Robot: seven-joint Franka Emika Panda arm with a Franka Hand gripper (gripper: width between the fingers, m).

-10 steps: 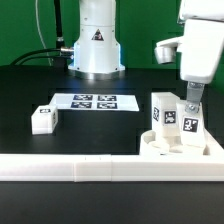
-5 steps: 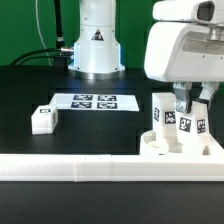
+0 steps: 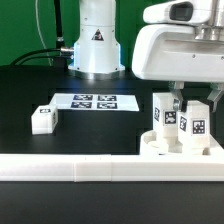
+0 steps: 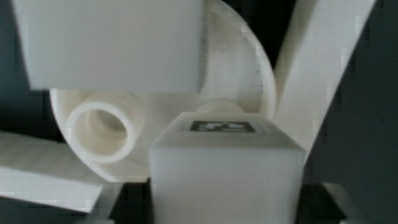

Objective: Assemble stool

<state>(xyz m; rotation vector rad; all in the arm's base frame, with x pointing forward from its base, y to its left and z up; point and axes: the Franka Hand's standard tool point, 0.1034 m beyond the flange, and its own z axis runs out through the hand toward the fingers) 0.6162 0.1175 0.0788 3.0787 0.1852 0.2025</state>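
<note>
Since before, the arm (image 3: 185, 45) has turned its gripper in place. Its gripper (image 3: 184, 98) straddles a black-and-white-tagged leg (image 4: 217, 175); it grips the leg.

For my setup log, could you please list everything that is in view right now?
seat: one, white, on the table at the exterior view's right, just behind the rail.
legs: three, white with black-and-white tags; one lies loose at the exterior view's left, two stand upright at the seat.
rail: one, white, along the table's front edge.
marker board: one, white with four tags, flat in front of the base.
table: one, black.
backdrop: one, green, behind the table.
base: one, white, at the table's back.
gripper: one, white, low over the right-hand upright leg; it grips the leg.
</note>
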